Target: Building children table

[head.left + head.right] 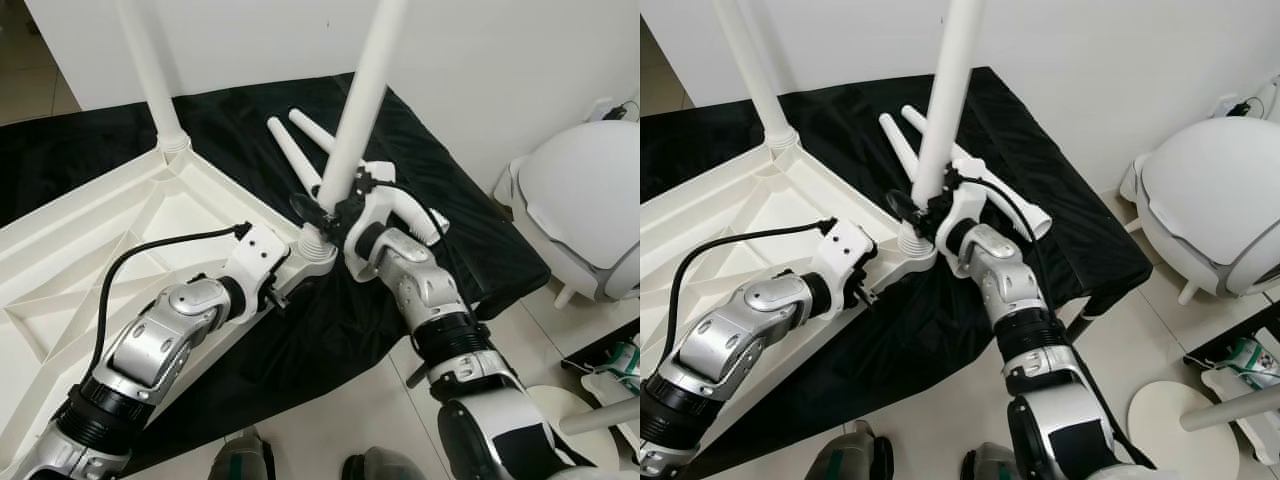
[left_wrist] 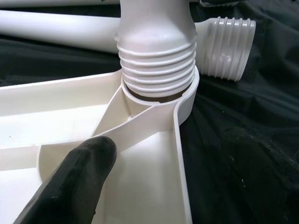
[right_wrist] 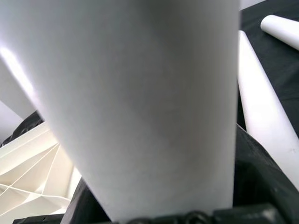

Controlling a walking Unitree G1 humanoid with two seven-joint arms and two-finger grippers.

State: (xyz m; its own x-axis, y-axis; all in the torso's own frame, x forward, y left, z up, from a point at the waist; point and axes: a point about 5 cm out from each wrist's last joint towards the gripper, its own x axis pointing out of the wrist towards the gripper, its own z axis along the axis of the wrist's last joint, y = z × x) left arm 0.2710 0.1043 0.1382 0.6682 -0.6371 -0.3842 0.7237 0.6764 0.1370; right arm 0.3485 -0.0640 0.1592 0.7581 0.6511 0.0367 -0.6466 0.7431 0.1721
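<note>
The white tabletop lies upside down on a black cloth, ribbed underside up. One white leg stands fixed in its far corner. A second leg stands nearly upright in the near corner socket. Its threaded end shows several turns above the socket. My right gripper is shut on this leg just above the thread, and the shaft shows in the right wrist view. My left gripper rests on the tabletop's edge beside that corner. Two loose legs lie on the cloth behind.
A white rounded seat stands on the tiled floor at the right. A round white base with a pole lies at the lower right. My feet are close to the cloth's near edge. A white wall is behind.
</note>
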